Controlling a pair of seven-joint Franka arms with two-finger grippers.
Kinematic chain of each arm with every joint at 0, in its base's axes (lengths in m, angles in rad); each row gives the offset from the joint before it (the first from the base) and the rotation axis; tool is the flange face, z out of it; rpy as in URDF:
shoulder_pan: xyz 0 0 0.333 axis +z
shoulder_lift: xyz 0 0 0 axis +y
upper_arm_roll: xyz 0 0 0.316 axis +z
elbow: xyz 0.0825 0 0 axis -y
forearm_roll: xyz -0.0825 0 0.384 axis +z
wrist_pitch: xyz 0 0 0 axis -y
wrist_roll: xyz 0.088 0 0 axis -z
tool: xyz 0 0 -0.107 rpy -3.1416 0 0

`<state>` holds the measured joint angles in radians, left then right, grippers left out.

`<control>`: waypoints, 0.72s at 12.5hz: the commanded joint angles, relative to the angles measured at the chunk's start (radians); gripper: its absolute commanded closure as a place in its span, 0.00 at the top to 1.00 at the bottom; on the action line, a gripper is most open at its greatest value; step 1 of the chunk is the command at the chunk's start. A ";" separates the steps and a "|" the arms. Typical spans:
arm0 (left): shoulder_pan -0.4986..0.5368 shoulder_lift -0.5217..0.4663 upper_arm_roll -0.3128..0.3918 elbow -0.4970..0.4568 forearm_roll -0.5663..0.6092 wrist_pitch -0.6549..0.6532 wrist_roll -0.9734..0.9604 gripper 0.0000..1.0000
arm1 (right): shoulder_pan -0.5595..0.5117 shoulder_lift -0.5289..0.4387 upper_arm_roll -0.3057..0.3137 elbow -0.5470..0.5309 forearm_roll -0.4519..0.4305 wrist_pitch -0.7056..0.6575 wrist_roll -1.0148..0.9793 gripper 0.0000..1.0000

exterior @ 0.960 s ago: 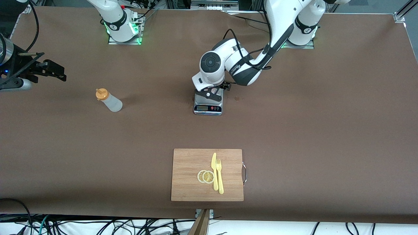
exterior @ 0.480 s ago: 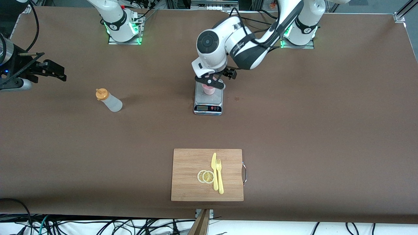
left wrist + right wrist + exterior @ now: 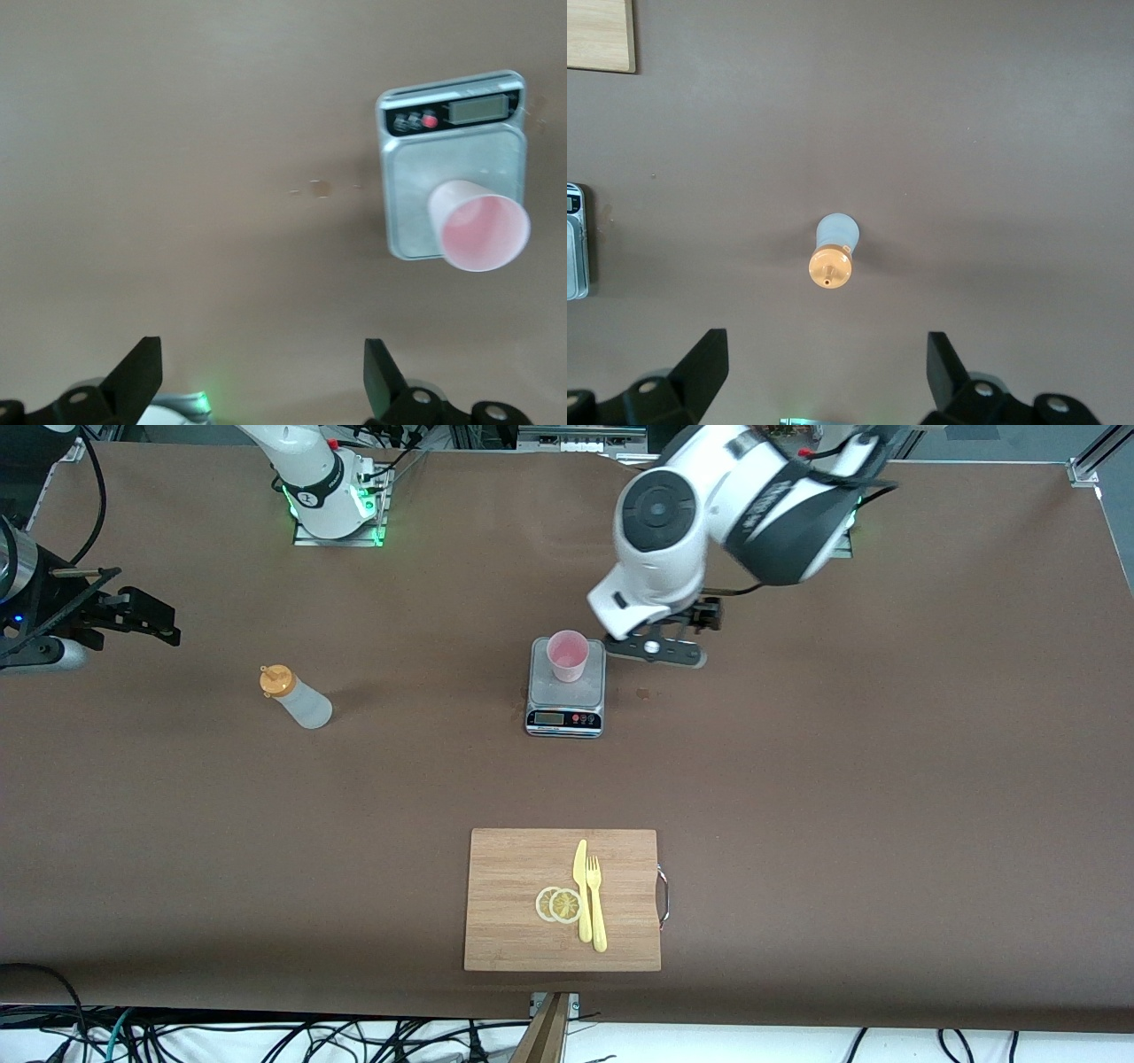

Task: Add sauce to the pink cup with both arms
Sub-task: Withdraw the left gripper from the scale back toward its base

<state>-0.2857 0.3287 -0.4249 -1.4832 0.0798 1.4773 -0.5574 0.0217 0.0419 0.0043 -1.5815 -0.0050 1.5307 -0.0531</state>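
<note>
Now the left claw (image 3: 660, 648) hangs empty, fingers (image 3: 142, 372) spread wide, over bare surface (image 3: 886, 762) just beside the scale (image 3: 565, 713), toward the left arm's end. Pink cup (image 3: 567, 655) stands upright on the scale platform, clear of that claw. Right claw (image 3: 133, 615) is up over the right arm's end of the surface, fingers (image 3: 709, 367) also wide, holding nothing; the sauce (image 3: 297, 698) stands upright below it, untouched. Cutting board (image 3: 505, 895) sits nearer the camera.
</note>
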 commanded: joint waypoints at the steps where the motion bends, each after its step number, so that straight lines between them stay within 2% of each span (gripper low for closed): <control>1: 0.084 -0.019 -0.008 0.104 -0.014 -0.122 0.048 1.00 | 0.001 -0.002 0.003 0.003 -0.004 -0.004 0.012 0.99; 3: 0.134 -0.029 -0.009 0.180 -0.014 -0.201 0.077 1.00 | 0.001 0.000 0.003 0.003 -0.006 0.000 0.010 0.99; 5: 0.178 -0.046 -0.009 0.218 -0.014 -0.294 0.167 1.00 | 0.000 0.000 0.003 0.003 -0.007 0.003 0.010 0.99; 9: 0.316 -0.114 0.000 0.202 -0.043 -0.319 0.356 1.00 | 0.001 0.000 0.003 0.003 -0.006 0.003 0.010 0.99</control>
<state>-0.0454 0.2433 -0.4216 -1.2696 0.0750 1.1695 -0.2977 0.0219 0.0420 0.0044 -1.5817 -0.0050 1.5312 -0.0531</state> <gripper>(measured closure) 0.000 0.004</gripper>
